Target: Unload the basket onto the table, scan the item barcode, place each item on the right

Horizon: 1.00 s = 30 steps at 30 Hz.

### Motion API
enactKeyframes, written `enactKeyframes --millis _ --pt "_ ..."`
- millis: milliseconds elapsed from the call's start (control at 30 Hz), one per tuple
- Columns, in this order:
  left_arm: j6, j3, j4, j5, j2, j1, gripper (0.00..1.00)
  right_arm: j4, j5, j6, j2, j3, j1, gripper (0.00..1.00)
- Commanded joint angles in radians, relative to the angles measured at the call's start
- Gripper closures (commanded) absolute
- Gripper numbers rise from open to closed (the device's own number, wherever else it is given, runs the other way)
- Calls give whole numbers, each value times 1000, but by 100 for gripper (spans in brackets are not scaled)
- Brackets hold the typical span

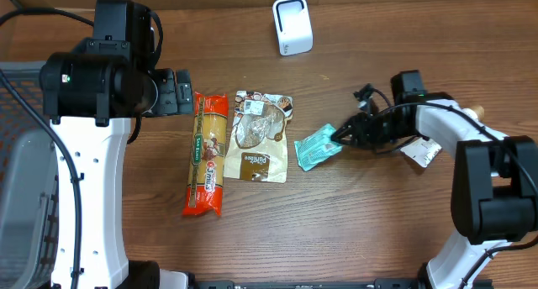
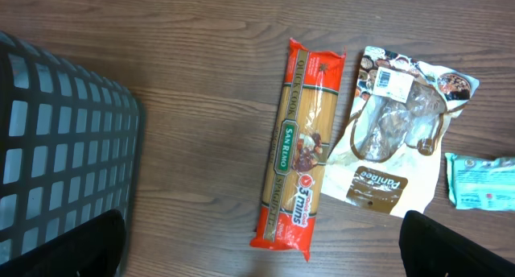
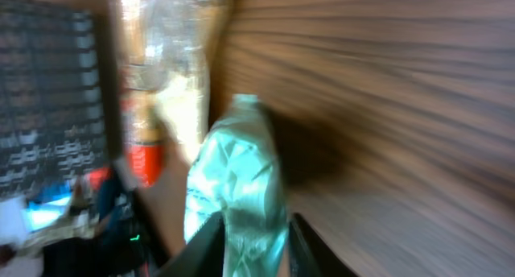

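The right gripper has its fingers on either side of the near end of the teal packet, which lies on the table with that end lifting slightly. From where I stand I cannot tell whether the jaws are pinching it or only bracketing it. My guess is this packet is the one meant for scanning. It is taken by its edge so its face stays free to be shown.

Just past the fingertips lies a brown pouch, then a red spaghetti pack beside it. The white scanner stands well off to one side, facing the table.

The right wrist view is smeared, but it shows the packet running up between the fingers. The overhead alone shows the scanner. The left gripper hangs spread wide over the spaghetti, holding nothing. Its camera catches a barcode label on the pouch and a dark basket.
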Motion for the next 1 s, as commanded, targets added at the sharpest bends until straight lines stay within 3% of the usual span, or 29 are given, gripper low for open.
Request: enactKeyframes --millis 0,200,400,600,733,833,967 --pt "-7 -1 2 -13 -4 4 0 -37 203 -3 11 18 -32 67" --pt "-7 -1 2 -13 -4 4 0 -195 254 -11 6 150 -78 59" --pt "-7 -1 2 -13 -4 4 0 -419 254 -37 -58 320 -27 71" --pt "-7 -1 2 -13 -4 4 0 -459 296 -19 -181 322 69 88" --pt "-7 -1 2 -13 -4 4 0 -451 517 129 -241 321 156 96" --pt "-7 -1 2 -13 -4 4 0 -432 680 235 -240 301 238 96" --pt "-7 -1 2 -13 -4 4 0 -322 688 292 -235 210 304 96"
